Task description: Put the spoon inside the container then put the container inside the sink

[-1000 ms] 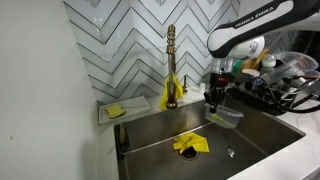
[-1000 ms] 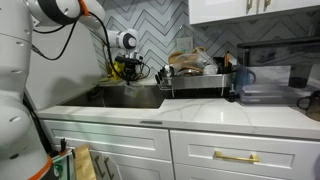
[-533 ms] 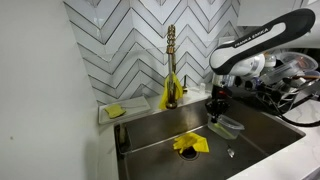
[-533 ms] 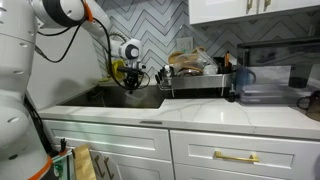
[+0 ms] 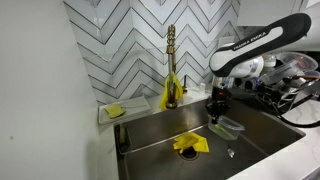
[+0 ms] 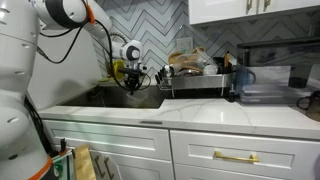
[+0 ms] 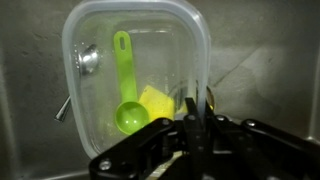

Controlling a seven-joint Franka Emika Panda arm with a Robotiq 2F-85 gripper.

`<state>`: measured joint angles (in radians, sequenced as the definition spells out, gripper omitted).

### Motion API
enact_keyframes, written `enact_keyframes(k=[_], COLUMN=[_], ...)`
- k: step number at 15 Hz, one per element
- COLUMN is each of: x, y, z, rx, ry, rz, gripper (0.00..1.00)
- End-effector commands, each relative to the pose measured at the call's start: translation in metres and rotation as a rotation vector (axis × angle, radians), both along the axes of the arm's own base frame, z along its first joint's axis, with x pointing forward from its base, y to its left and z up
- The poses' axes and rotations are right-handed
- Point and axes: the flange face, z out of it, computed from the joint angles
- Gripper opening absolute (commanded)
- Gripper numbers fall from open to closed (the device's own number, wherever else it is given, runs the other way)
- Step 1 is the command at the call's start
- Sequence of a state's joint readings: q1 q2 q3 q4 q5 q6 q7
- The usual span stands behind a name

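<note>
The clear plastic container [image 7: 135, 80] holds a green spoon [image 7: 126, 95] lying in it, bowl end toward me, beside a yellow patch seen through it. My gripper [image 7: 190, 115] is shut on the container's rim at its right edge. In an exterior view my gripper [image 5: 217, 108] holds the container [image 5: 228, 126] low inside the steel sink [image 5: 160, 135], near the right side. In an exterior view the gripper [image 6: 131, 80] dips into the sink [image 6: 120, 97] behind the counter edge; the container is faintly visible there.
A yellow cloth [image 5: 190, 144] lies on the sink floor. A gold faucet [image 5: 171, 65] with a yellow item at its base stands behind. A yellow sponge [image 5: 116, 111] rests on the ledge. A dish rack [image 6: 195, 78] with dishes stands beside the sink.
My gripper has lowered the container deeper into the sink over the last second; in the last half second it has barely moved.
</note>
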<state>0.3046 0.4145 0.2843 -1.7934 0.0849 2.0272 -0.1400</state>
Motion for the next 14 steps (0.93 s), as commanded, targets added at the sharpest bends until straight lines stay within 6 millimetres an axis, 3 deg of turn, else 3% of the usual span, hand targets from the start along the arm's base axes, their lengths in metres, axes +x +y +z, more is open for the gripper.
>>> enact_keyframes(k=[1,9,10,14], x=[0.011,0.037,0.030,0.036], y=[0.015,0.037,0.031,0.034], z=[-0.037,-0.093,-0.083,-0.092], rx=[-0.021,-0.022,-0.003,-0.009], ry=[-0.006,-0.154,-0.124,-0.136], rz=[-0.004,-0.053,-0.041,-0.045], gripper=[0.02,0.02,0.07,0.07])
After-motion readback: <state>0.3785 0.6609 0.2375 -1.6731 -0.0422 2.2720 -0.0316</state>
